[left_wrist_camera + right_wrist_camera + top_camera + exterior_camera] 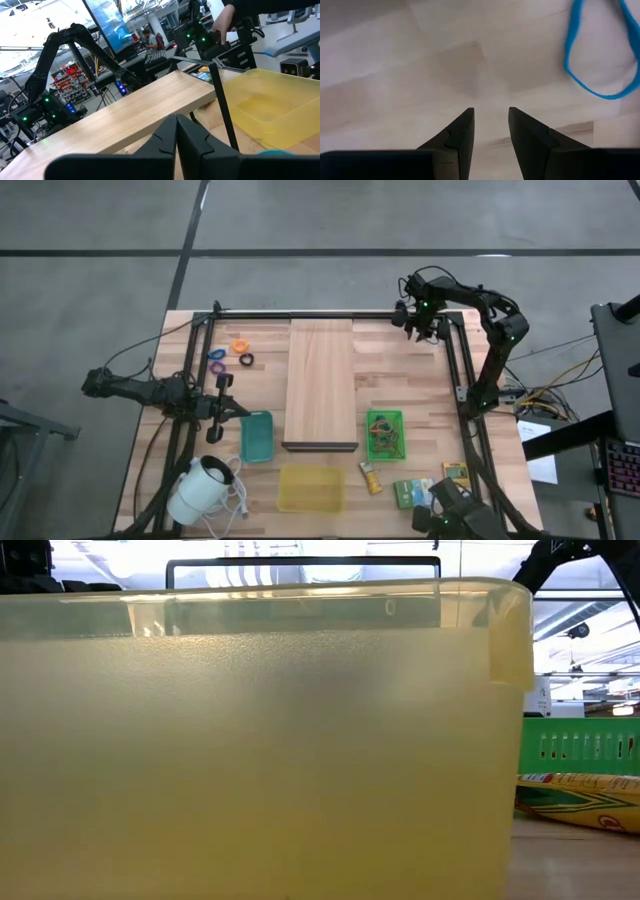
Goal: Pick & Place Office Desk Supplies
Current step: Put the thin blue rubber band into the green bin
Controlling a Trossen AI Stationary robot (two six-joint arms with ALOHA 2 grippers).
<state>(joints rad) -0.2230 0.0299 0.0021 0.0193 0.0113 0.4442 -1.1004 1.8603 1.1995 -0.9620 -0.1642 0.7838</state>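
Only wrist cam shows blue band (600, 55) by right gripper (491, 120), fingers apart, empty.

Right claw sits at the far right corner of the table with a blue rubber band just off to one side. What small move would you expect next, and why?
Probably a short sideways shift to centre the right claw over the blue rubber band, then down. Its fingers stand apart with nothing between them, pointing at bare wood, and the band lies beside them, not between. The left claw waits shut near the teal tray.
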